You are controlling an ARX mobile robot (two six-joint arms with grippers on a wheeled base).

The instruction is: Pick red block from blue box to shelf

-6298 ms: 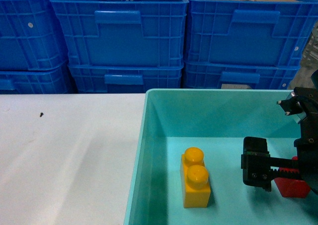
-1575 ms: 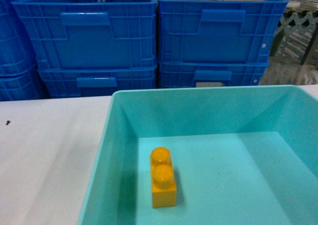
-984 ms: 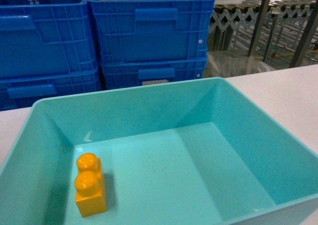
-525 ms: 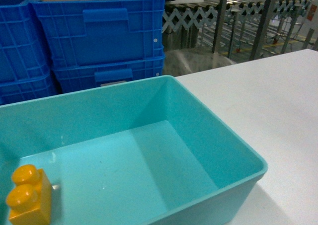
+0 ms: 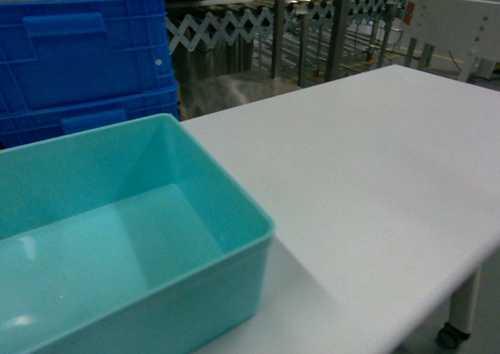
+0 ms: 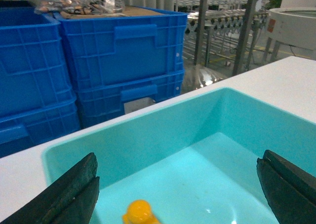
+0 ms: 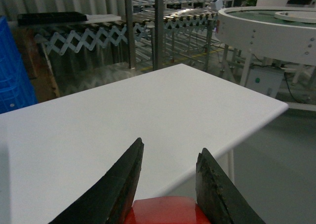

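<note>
right claw point(image 7: 168, 184): gripping red block point(image 7: 165, 210), apparently above white table point(image 7: 123, 110) | left claw point(image 6: 180, 189): jaws spread wide over blue box point(image 6: 148, 130) | yellow brick point(image 6: 138, 213) inside box

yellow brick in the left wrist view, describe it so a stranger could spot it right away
Find the big turquoise bin on the white table, in front of the stacked dark blue crates. On its floor near the bottom edge, between the two dark fingers, a round yellow stud of the yellow brick pokes up, the only yellow thing inside.
</note>
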